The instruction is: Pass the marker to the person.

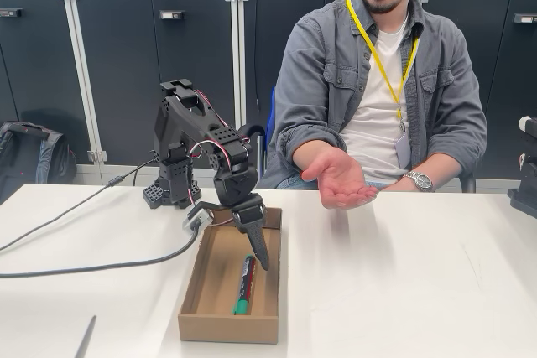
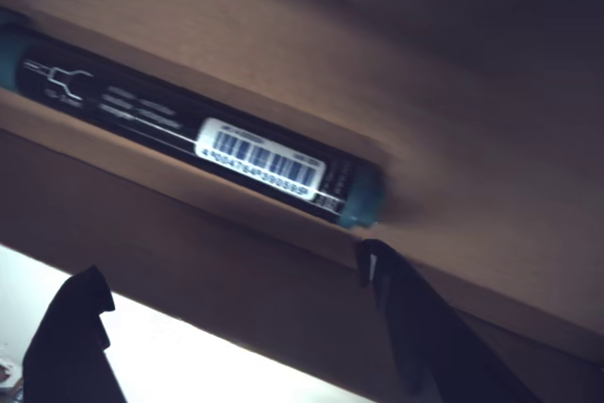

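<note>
A dark marker (image 1: 244, 283) with a green cap lies flat in a shallow cardboard box (image 1: 201, 284) on the white table (image 1: 403, 291). The robot's black jaws (image 1: 262, 256) reach down into the box just beside the marker, seemingly apart and not touching it, with one tip outside the box wall in the blurry wrist view. Behind the table, the person (image 1: 377, 81) holds an open hand (image 1: 340, 180) palm up.

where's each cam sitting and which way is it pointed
Fixed view: stands at the table's near side, facing across it at the arm, the cardboard box and the seated person holding out an open hand.
Wrist view: rides on the gripper, looking down into the box; dark fingers show at the bottom.
Shared: the marker lying in the box.
</note>
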`<state>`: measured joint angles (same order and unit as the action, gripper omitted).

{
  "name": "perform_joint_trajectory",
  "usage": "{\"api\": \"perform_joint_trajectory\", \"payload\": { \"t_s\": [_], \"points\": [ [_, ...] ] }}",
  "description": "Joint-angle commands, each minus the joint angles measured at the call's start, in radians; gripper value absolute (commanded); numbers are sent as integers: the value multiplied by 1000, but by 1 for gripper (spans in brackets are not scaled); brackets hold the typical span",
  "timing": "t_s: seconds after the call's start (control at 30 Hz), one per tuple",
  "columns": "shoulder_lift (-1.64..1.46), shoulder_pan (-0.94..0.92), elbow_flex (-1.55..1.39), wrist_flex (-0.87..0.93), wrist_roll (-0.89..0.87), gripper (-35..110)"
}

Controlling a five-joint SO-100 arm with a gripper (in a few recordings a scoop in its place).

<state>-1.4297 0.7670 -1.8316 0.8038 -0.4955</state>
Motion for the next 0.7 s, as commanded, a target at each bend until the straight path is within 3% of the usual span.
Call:
{"api": "perform_joint_trajectory", "payload": {
  "t_s": [0.0, 0.33, 0.67],
  "points": [
    [-6, 9, -8, -32, -78, 58],
    [-14, -77, -12, 43, -333, 58],
    [-51, -147, -54, -44, -512, 57]
  ]
}}
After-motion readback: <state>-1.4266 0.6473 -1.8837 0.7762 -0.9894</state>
